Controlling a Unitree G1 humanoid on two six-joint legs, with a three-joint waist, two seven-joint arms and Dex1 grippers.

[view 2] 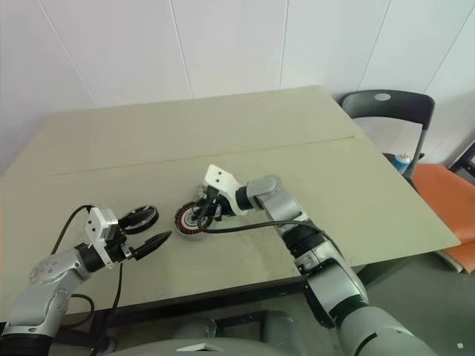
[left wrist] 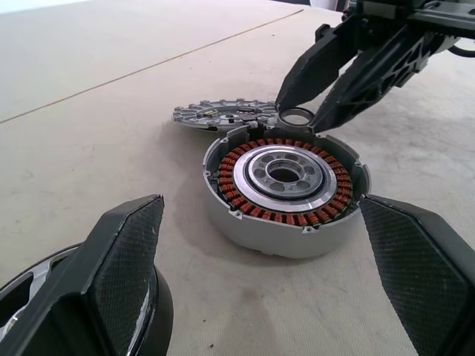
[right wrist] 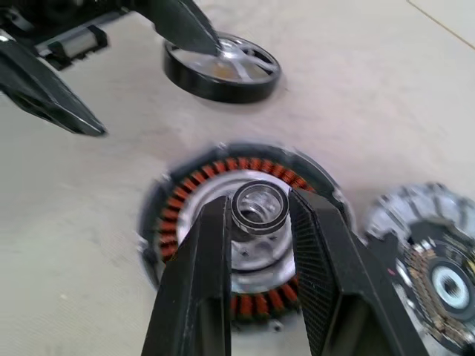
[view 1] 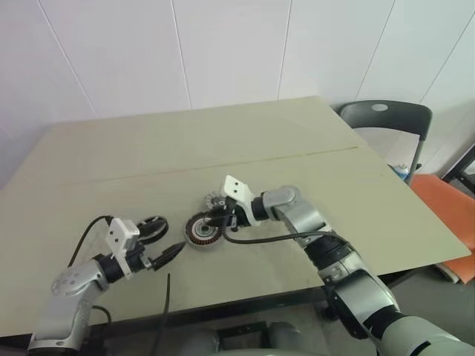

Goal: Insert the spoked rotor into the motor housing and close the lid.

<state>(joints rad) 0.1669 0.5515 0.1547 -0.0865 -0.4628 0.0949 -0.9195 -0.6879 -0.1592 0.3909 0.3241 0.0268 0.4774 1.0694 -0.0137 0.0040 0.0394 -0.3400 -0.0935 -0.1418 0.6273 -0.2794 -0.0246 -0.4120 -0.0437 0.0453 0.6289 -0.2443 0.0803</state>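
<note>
The spoked rotor (right wrist: 221, 68) lies flat on the desk (view 1: 223, 148), close to your left pincer (left wrist: 267, 259). It is a black ring with shiny silver spokes. It is not in the motor housing (left wrist: 284, 189) yet.

The motor housing sits on the desk between your two pincers. It is round, with a ring of copper-red coils and a pale middle with a hole. Its top is open.

The lid (left wrist: 219, 115) lies flat on the desk just beside the housing, on the far side from your left pincer. It is a grey disc with little notches round the edge. I cannot tell if it touches the housing.

Your right pincer (right wrist: 260, 209) hangs just over the middle of the housing. It is clenched on a small shiny metal ring (right wrist: 260, 208), with one black finger on each side of it. The ring is above the pale middle of the housing.

Your left pincer is released, with its two black fingers (left wrist: 122, 259) spread wide. It points at the housing from near the front edge of the desk and holds nothing. One finger is right next to the spoked rotor.

A dark chair (view 1: 386, 119) stands past the far right corner of the desk.
</note>
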